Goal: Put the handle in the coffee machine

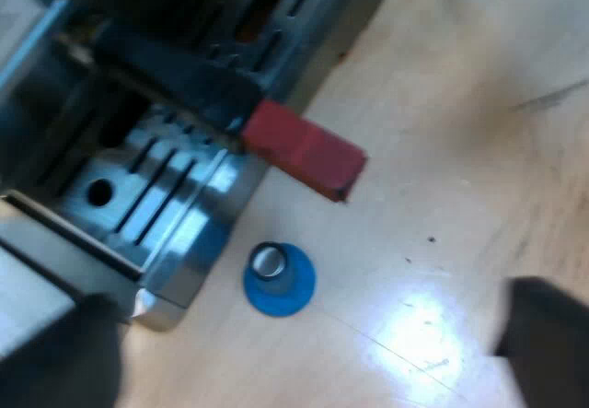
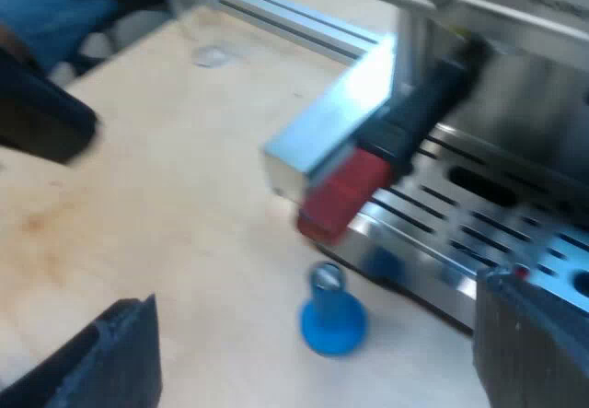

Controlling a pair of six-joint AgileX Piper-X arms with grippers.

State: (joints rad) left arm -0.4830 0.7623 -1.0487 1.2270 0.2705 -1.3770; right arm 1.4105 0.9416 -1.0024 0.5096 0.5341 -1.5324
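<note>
Your left gripper and right gripper both gape empty by the machine, whose handle looks seated; next, check it's locked.

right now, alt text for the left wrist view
A dark handle with a red end juts from the espresso machine's front over its drip tray. A blue tamper stands on the table beside the tray; the left gripper is open, empty.

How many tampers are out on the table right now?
1. The blue tamper stands upright on the wooden table, just off the corner of the drip tray and near the handle's red end. Others may be hidden from these cameras.
</note>
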